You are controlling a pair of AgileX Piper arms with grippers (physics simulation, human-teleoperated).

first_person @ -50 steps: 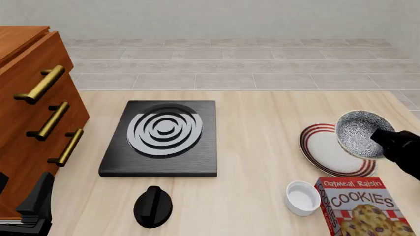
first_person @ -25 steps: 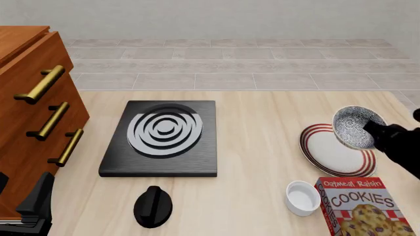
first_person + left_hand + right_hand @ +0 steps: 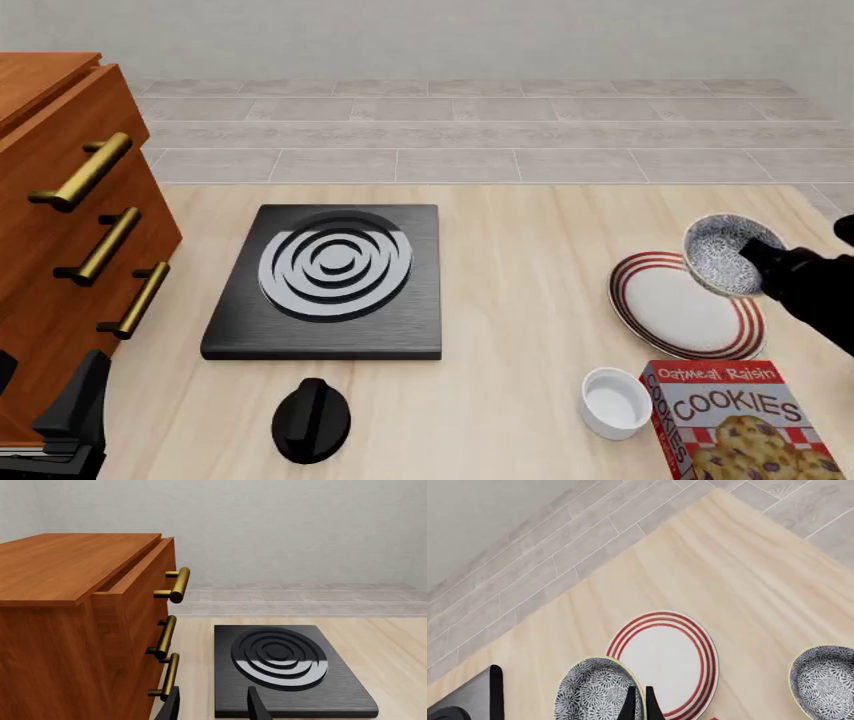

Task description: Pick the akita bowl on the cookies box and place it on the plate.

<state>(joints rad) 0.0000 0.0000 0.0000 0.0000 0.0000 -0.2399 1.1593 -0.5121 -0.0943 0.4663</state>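
Right gripper has its two dark fingers pressed close together on the rim of the akita bowl, pinching it; in the right wrist view the rim passes between the fingertips. In the front view the bowl hangs tilted, its speckled inside facing the camera, over the far right edge of the plate; whether it touches the plate cannot be told. The plate lies flat on the table, right of centre. The cookies box stands nearer the camera, near the table's right corner, with nothing on top of it. A plain white small bowl sits just beside the box on its left. The right wrist view also shows a second speckled bowl at the frame edge, apart from the plate. Left gripper is low near the table's left front corner, fingers spread apart with nothing between them, pointing toward the black stove plate with concentric rings. A black knob lies in front of the stove plate. A wooden drawer cabinet with brass handles stands at the left.
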